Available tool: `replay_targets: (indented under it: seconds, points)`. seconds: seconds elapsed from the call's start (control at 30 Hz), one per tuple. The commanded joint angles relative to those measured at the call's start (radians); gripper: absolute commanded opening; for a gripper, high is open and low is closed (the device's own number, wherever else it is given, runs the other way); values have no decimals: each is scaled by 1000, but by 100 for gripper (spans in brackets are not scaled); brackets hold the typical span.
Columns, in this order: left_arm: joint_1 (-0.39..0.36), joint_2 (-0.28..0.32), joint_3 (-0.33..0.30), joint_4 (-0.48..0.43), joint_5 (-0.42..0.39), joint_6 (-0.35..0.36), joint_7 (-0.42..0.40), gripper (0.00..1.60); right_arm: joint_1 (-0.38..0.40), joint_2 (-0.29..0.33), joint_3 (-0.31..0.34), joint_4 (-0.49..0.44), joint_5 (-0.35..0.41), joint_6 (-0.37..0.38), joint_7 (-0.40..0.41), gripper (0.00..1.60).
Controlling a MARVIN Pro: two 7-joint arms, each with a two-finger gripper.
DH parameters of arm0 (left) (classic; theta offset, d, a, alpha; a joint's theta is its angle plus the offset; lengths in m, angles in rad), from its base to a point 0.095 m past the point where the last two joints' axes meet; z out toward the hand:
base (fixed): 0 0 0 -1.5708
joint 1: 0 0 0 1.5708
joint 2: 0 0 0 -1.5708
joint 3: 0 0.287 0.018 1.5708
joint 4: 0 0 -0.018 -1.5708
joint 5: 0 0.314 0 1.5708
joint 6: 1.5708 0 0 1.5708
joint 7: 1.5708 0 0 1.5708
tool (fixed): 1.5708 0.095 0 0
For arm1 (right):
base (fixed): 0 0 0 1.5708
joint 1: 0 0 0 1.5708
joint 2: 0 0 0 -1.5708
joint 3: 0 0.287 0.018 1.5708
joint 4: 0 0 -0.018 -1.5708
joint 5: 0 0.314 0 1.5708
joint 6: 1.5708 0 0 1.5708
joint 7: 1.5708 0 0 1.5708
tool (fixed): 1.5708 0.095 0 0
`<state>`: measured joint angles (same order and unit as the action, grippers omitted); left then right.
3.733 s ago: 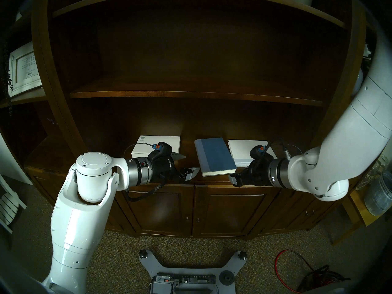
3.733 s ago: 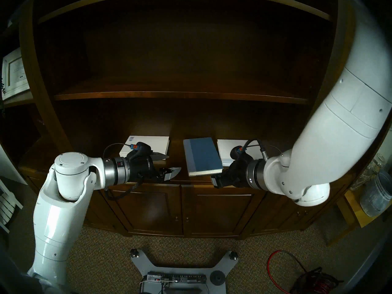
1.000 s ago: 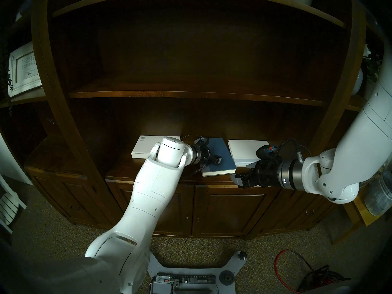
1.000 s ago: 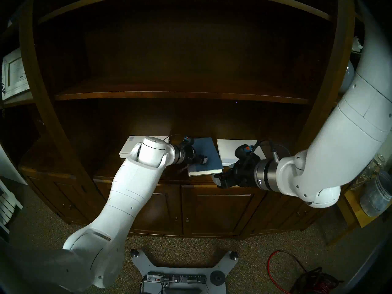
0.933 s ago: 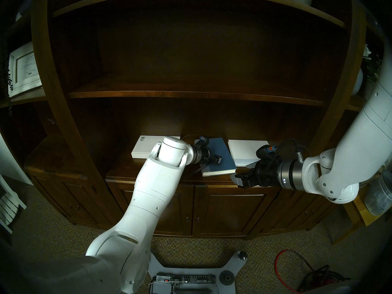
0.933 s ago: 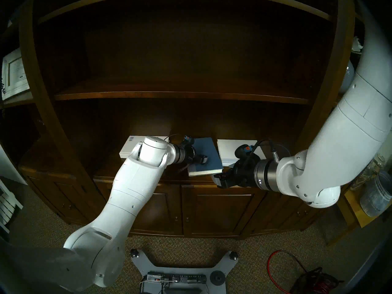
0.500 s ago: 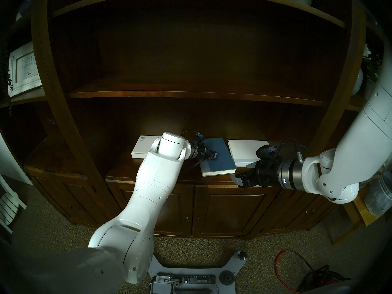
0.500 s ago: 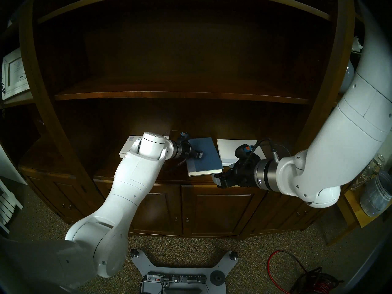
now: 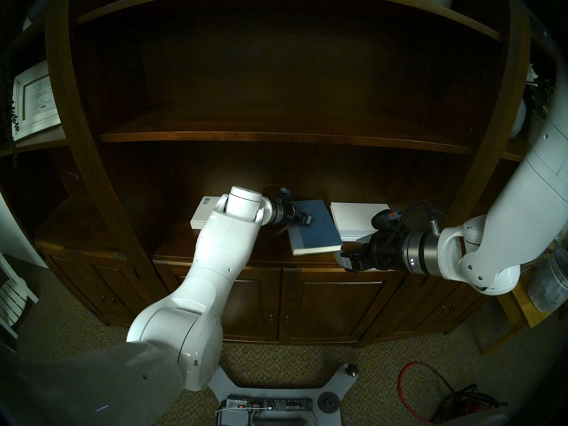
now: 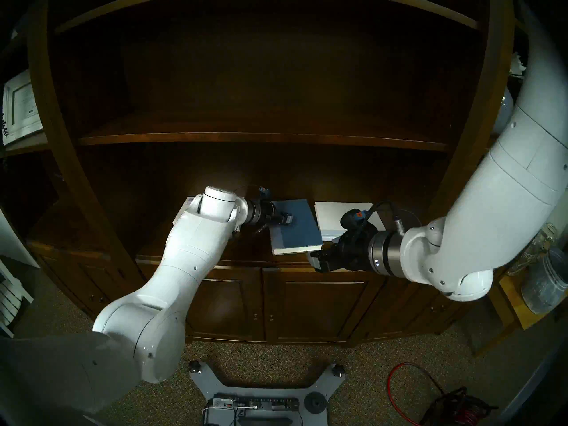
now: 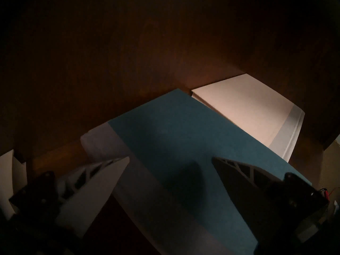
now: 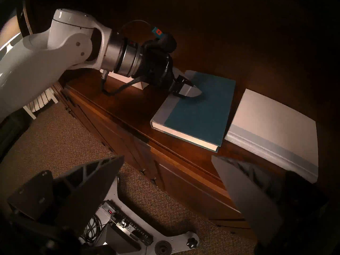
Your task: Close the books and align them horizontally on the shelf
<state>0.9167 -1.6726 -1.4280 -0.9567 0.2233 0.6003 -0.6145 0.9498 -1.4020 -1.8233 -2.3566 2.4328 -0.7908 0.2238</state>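
Observation:
Three closed books lie flat on the dark wooden shelf ledge (image 9: 221, 253). The white book with a barcode (image 9: 204, 211) is at the left, partly hidden by my left arm. The blue book (image 9: 319, 231) lies tilted in the middle. The white book with a pale blue strip (image 9: 359, 214) is at the right. My left gripper (image 9: 307, 218) is open, with its fingers on or just above the rear left of the blue book (image 11: 174, 129). One finger is over the pale spine strip. My right gripper (image 9: 353, 251) is open and empty at the ledge's front edge, right of the blue book (image 12: 198, 113).
A thinner shelf board (image 9: 276, 136) runs above the ledge, and panelled cabinet doors (image 9: 332, 305) are below it. A framed picture (image 9: 33, 99) stands at the far left and plastic jars (image 9: 550, 281) at the far right. My base (image 9: 270, 394) and a red cable (image 9: 408, 382) are on the carpet.
My left arm swung in from the front left onto the blue book, then in the last second slid back and left along its cover. The right arm has stayed still lately.

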Motion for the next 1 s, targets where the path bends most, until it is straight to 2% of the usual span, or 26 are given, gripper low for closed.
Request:
replay_targets:
  seconds: [0.0, 0.13, 0.17, 0.23, 0.3, 0.33, 0.37, 0.5, 0.53, 0.57, 0.67, 0.8, 0.93, 0.97]
  points:
    - [-110, -14, 8, 22, 6, -61, -16, 160, 18, 1, 3, 6, 3, -11, -3, 160]
    - [-144, -6, 30, 62, 25, -86, -22, 160, 19, 1, 3, 6, 3, -11, -4, 160]
    - [-125, -2, 28, 45, 28, -101, -23, 160, 19, 1, 3, 6, 3, -12, -4, 160]
    - [-159, 12, 43, 89, 38, -114, -37, 160, 20, 1, 3, 5, 3, -13, -4, 160]
    - [-150, 18, 45, 82, 44, -129, -37, 160, 20, 1, 3, 5, 3, -13, -5, 160]
    - [-181, 33, 58, 137, 51, -154, -57, 160, 20, 2, 3, 4, 3, -14, -5, 160]
    - [-160, 39, 55, 120, 57, -171, -59, 160, 21, 2, 3, 4, 4, -14, -6, 160]
    - [-207, 60, 80, 218, 75, -223, -81, 160, 21, 2, 3, 3, 3, -16, -8, 160]
    - [-193, 62, 82, 207, 85, -236, -78, 160, 21, 2, 3, 3, 3, -16, -8, 160]
    - [-215, 66, 98, 249, 93, -252, -83, 160, 22, 2, 3, 3, 3, -17, -9, 160]
    - [-228, 69, 116, 288, 108, -285, -89, 160, 22, 2, 3, 2, 2, -19, -11, 160]
    - [-230, 78, 135, 293, 121, -283, -113, 160, 23, 2, 3, 0, 1, -22, -14, 160]
    - [-205, 98, 147, 240, 124, -253, -154, 160, 22, 2, 3, 0, 0, -24, -15, 160]
    - [-187, 110, 150, 207, 122, -224, -180, 160, 22, 2, 3, 0, 0, -24, -16, 160]
